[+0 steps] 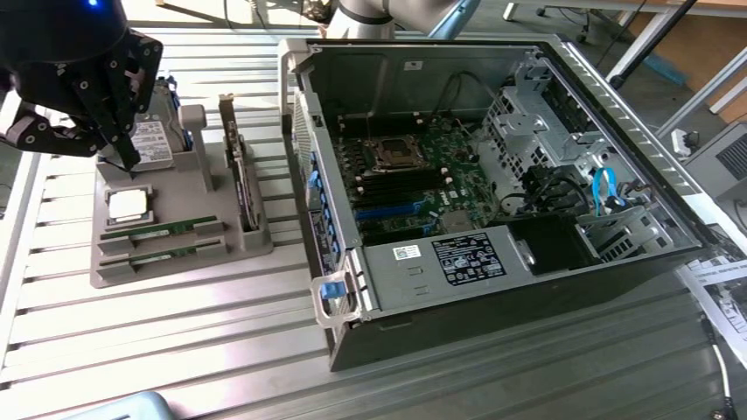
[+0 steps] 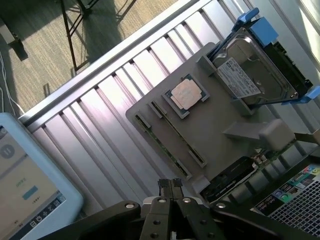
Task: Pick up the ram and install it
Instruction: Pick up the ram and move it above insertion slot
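Ram: long, narrow green circuit-board stick [image 1: 157, 229] [image 2: 172, 127] lying on edge in a slot of the flat grey plastic holder tray [image 1: 175, 199] [image 2: 210, 125]. A second matching stick [image 1: 152, 255] is slotted just beside it, parallel, at the tray's outer edge, with bare ribbed metal tabletop [image 1: 175, 332] [image 2: 115, 115] running past that edge. Square silver CPU chip [image 1: 129, 204] [image 2: 186, 94] sits just behind the sticks. Beyond it a metal hard drive in blue plastic rails [image 1: 152, 140] [image 2: 250, 75] stands propped up; its white label is too small to read. Upright green expansion card [image 1: 237, 166] stands on the tray's side nearest the open black PC case [image 1: 338, 350], which is on the exterior view's right; the black and white stickers on the case are not legible. Black two-finger gripper [image 1: 126, 162] [image 2: 170, 184] hangs over the hard-drive/CPU end of the tray, fingertips pressed together, gripping nothing, apart from both sticks.
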